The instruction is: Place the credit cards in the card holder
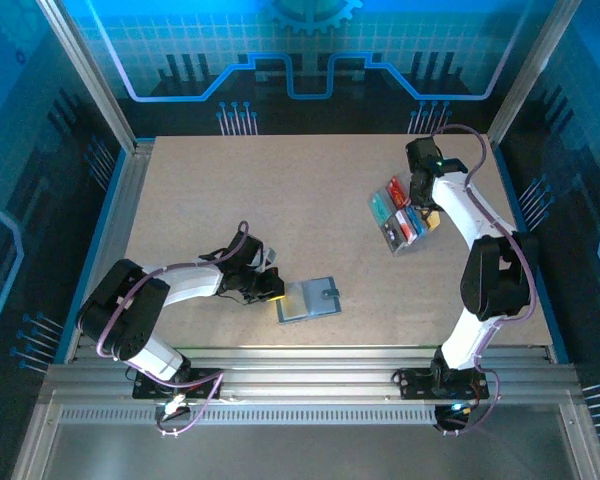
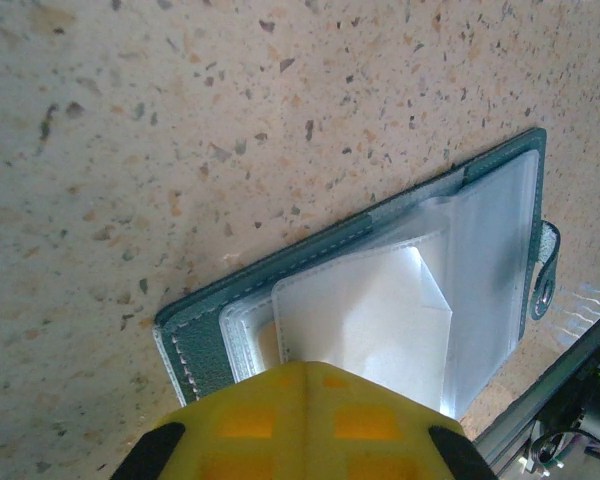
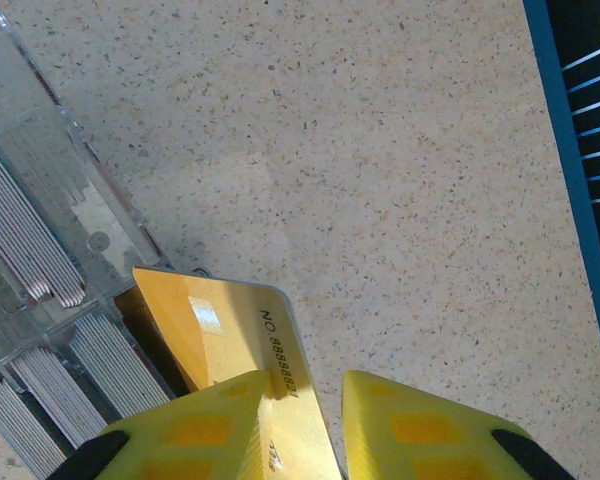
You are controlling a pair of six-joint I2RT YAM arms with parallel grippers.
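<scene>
The card holder (image 1: 308,298) lies open on the table near the front, slate-blue with clear sleeves. In the left wrist view the card holder (image 2: 200,340) has one clear sleeve standing up, and my left gripper (image 2: 315,372) is shut with its tip over the sleeves at their free end. From above, the left gripper (image 1: 272,287) sits at the holder's left edge. My right gripper (image 1: 421,207) hovers at a clear tray (image 1: 394,240) holding red and teal credit cards (image 1: 408,222). A yellow credit card (image 3: 220,330) slants up out of the tray between the right gripper (image 3: 305,385) fingers.
The clear tray (image 3: 50,200) has ribbed slots and lies to the left of the right gripper. A blue frame edge (image 3: 570,150) runs close on the right. An aluminium rail (image 2: 550,400) borders the table just past the card holder.
</scene>
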